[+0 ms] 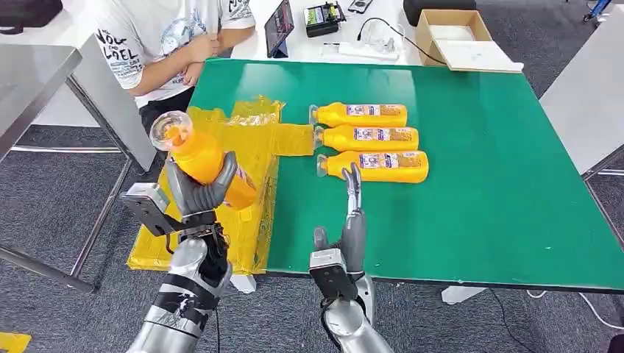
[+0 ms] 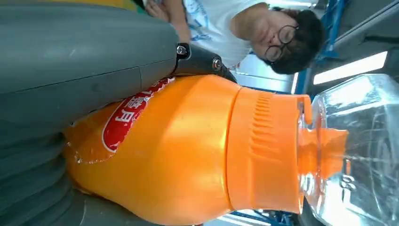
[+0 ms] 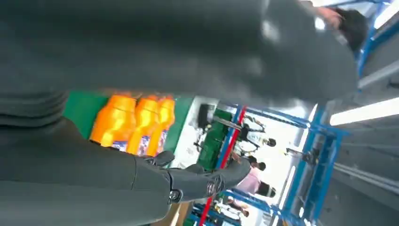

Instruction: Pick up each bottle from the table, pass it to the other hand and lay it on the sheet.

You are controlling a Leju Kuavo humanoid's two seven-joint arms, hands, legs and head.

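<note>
My left hand (image 1: 197, 193) grips an orange bottle (image 1: 202, 158) with a clear cap, tilted, above the yellow sheet (image 1: 243, 176) at the green table's left edge. The left wrist view shows this bottle (image 2: 188, 150) close up against my grey thumb. Three more orange bottles lie side by side on the green table: a far one (image 1: 360, 115), a middle one (image 1: 369, 137) and a near one (image 1: 375, 166). My right hand (image 1: 352, 224) stands open with fingers pointing up, just in front of the near bottle, holding nothing. The right wrist view shows those bottles (image 3: 134, 125) past my fingers (image 3: 202, 181).
A person in a white T-shirt (image 1: 158, 37) sits at the far left corner of the green table (image 1: 500, 184). Behind it stand a cardboard box (image 1: 456, 37), a tablet (image 1: 278, 28) and cables. A grey table (image 1: 33, 81) stands to the left.
</note>
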